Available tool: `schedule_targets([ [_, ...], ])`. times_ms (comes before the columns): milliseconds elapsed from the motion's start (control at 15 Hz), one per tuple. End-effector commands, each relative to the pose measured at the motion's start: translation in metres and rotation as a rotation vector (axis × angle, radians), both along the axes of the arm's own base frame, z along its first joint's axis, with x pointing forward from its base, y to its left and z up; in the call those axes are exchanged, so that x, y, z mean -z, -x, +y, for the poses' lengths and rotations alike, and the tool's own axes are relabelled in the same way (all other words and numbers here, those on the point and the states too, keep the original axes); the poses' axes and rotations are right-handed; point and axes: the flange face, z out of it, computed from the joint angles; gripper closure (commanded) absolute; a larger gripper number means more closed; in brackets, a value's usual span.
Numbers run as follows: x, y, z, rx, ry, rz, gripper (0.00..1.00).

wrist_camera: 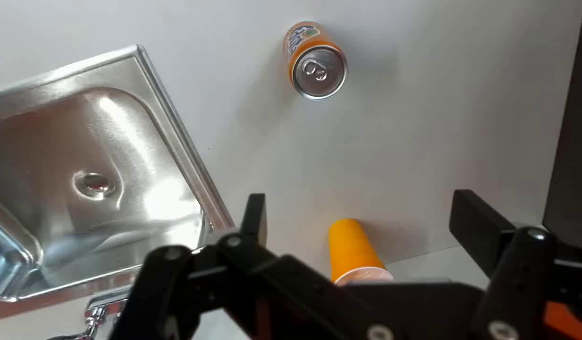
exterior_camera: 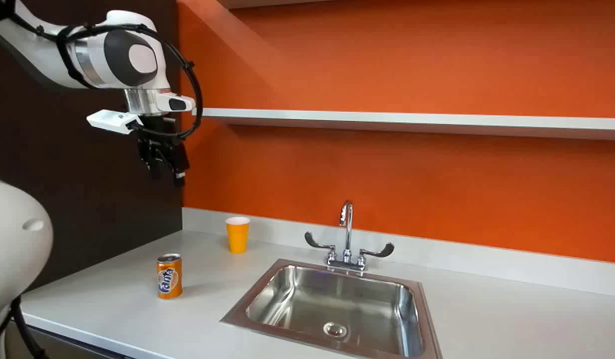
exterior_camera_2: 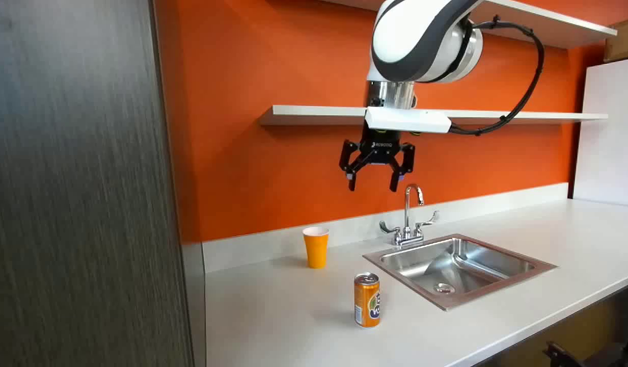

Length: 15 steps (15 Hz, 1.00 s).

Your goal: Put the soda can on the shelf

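The soda can (exterior_camera: 169, 276) stands upright on the countertop, orange with a silvery top; it also shows in an exterior view (exterior_camera_2: 367, 299) and at the top of the wrist view (wrist_camera: 315, 61). The shelf (exterior_camera: 412, 118) is a long white board on the orange wall, also seen in an exterior view (exterior_camera_2: 314, 114), partly hidden by the arm. My gripper (exterior_camera: 167, 175) hangs in the air, pointing down, high above the counter and just below shelf height. In an exterior view (exterior_camera_2: 373, 187) and the wrist view (wrist_camera: 359, 208) its fingers are wide apart with nothing between them.
A yellow-orange cup (exterior_camera: 237, 235) stands near the backsplash, beyond the can. A steel sink (exterior_camera_2: 497, 285) is set in the counter beside the can, with a faucet (exterior_camera: 347, 234) behind it. A dark panel (exterior_camera: 88, 189) closes off one end. Another shelf (exterior_camera_2: 553, 23) hangs higher up.
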Motion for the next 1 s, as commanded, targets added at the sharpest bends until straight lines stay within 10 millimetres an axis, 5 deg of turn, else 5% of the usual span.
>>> schedule_targets([
  [0,0.0,0.0,0.0,0.0,0.0,0.001,0.0],
  [933,0.06,0.009,0.012,-0.188,0.059,0.247,0.0],
])
